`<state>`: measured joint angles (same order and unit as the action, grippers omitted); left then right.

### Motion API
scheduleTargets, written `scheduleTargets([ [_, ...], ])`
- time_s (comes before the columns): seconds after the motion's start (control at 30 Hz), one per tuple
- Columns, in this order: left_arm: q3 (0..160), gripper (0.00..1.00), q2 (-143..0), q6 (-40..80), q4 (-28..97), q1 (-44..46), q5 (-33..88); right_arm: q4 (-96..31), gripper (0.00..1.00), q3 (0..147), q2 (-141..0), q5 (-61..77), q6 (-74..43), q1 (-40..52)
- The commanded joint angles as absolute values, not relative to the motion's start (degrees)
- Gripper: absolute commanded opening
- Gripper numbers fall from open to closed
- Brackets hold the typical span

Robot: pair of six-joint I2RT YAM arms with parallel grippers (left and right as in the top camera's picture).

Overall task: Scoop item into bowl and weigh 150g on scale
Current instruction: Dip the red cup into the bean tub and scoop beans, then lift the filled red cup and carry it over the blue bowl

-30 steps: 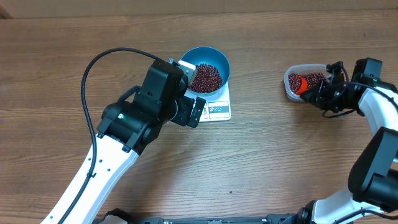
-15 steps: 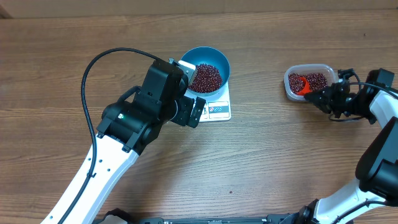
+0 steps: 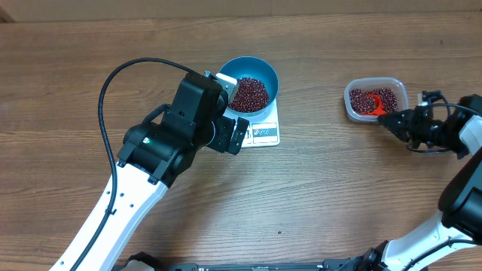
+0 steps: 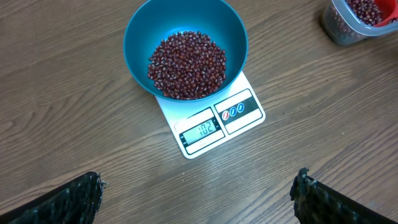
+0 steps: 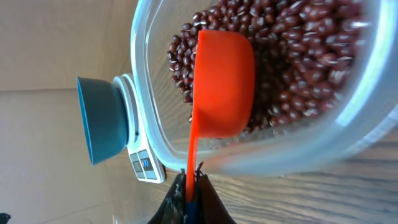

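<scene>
RIGHT ARM AT THE TUB: My right pincer (image 5: 191, 182) clamps the thin handle of the orange plastic scoop (image 5: 221, 81), whose cup is inside the clear plastic tub (image 5: 146, 99) at the small red-brown beans (image 5: 298, 56). My left pincer (image 4: 196, 199) hangs wide and empty above the round blue bowl (image 4: 140, 31). Gripped only at its tip, the handle could swivel, tipping beans onto the wooden surface (image 3: 316, 196) on the long carry. A heaped load could overshoot 150 g. The bowl sits on the small white scale (image 4: 239, 112), well apart from the tub, holding a loose glossy mound of beans. The display looks like 102.
</scene>
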<state>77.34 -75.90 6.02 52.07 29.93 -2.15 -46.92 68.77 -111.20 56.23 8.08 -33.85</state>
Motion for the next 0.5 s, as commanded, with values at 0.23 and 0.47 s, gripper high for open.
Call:
scheduleTargets([
  [0.23, 78.3, 1.0, -76.2, 6.2, 51.9, 30.1, -1.9, -48.5, 0.04, 68.6, -111.7, 70.5, 15.1, -36.8],
  [0.47, 78.3, 1.0, -76.2, 6.2, 51.9, 30.1, -1.9, -48.6, 0.04, 68.6, -111.7, 76.0, 15.1, -36.8],
])
